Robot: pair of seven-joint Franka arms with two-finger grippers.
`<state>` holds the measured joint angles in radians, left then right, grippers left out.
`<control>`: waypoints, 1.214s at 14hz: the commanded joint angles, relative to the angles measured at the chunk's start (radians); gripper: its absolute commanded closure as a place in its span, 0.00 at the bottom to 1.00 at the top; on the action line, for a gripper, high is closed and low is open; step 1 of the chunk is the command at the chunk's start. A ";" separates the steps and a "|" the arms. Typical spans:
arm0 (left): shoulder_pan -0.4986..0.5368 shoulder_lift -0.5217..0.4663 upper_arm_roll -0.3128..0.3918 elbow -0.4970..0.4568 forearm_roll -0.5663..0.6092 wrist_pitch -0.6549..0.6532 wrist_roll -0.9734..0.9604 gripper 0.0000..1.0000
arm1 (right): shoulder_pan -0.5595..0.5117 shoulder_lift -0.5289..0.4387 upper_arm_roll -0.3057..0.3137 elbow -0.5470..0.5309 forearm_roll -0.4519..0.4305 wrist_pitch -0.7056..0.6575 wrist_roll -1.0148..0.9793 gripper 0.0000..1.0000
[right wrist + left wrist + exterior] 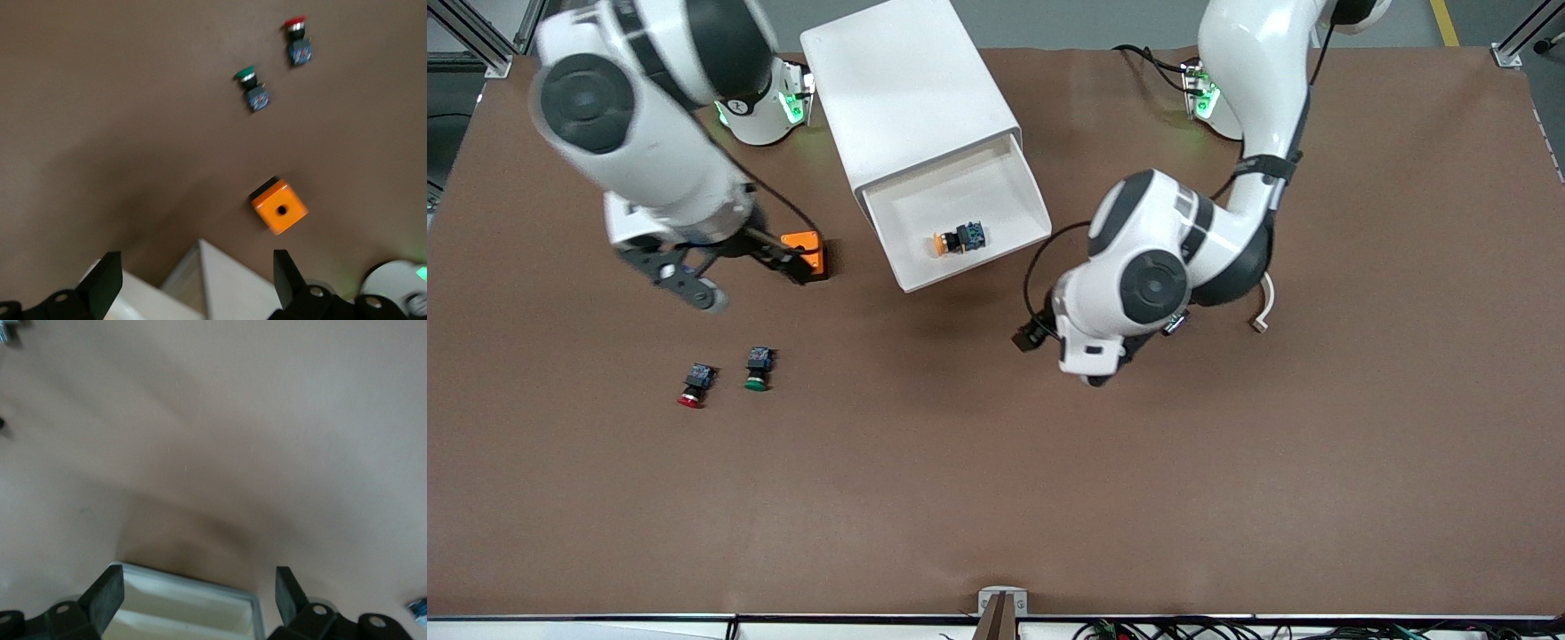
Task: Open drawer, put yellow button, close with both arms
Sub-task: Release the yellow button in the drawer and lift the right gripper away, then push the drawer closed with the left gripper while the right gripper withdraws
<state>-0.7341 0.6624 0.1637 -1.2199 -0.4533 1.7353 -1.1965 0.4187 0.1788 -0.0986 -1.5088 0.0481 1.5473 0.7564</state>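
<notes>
While the yellow button (957, 239) lay in the open drawer (960, 213), we had only the closing left.

We saw the drawer pulled out of the white cabinet (911, 93) toward the front camera, with the button resting on its floor. Our left gripper (197, 597) hung empty with fingers spread over the table just beside the drawer's front edge; our right gripper (193, 283) was likewise spread and empty over the table near the orange block (804, 252), toward the right arm's end. The red button (693, 387) and green button (758, 368) sat untouched. We judged the push should be even: both grippers meeting the drawer front, pressing straight along its slide so the cabinet would not twist.
</notes>
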 commanded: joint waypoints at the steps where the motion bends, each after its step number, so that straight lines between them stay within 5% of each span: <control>1: -0.080 -0.062 0.008 -0.078 0.054 0.001 0.000 0.00 | -0.134 -0.027 0.020 -0.007 -0.016 -0.044 -0.373 0.00; 6: -0.151 -0.079 -0.009 -0.125 0.143 0.075 0.028 0.00 | -0.332 -0.025 0.022 0.025 -0.071 -0.073 -0.774 0.00; 17: -0.189 -0.168 -0.163 -0.266 0.206 0.130 -0.008 0.00 | -0.390 -0.013 0.027 0.084 -0.082 -0.124 -0.786 0.00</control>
<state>-0.9176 0.5570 0.0378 -1.4033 -0.2614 1.8478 -1.1791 0.0454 0.1643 -0.0855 -1.4445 -0.0190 1.4344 -0.0244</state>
